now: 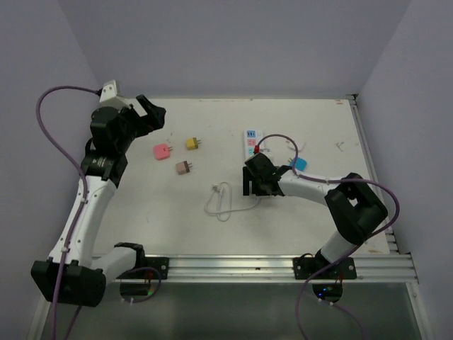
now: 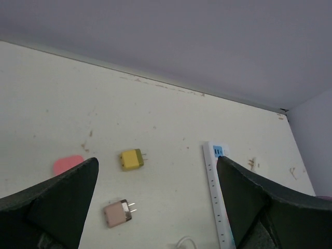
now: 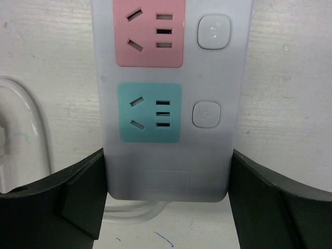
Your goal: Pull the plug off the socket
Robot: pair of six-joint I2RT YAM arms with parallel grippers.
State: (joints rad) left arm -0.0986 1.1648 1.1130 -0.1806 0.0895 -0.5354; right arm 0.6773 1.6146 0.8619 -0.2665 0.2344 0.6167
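Clamping the socket at its cord end: right gripper, black jaws pressed on both long sides.
You've got a smooth white plastic strip lying flat mid-table, with pink and teal outlet faces and a rounded square button beside each. Its thin white cord loops to the left. Farther out, a boxy brown plug, pink plug and yellow plug lie loose on the scuffed matte table. The left gripper is raised far-left, jaws wide apart.
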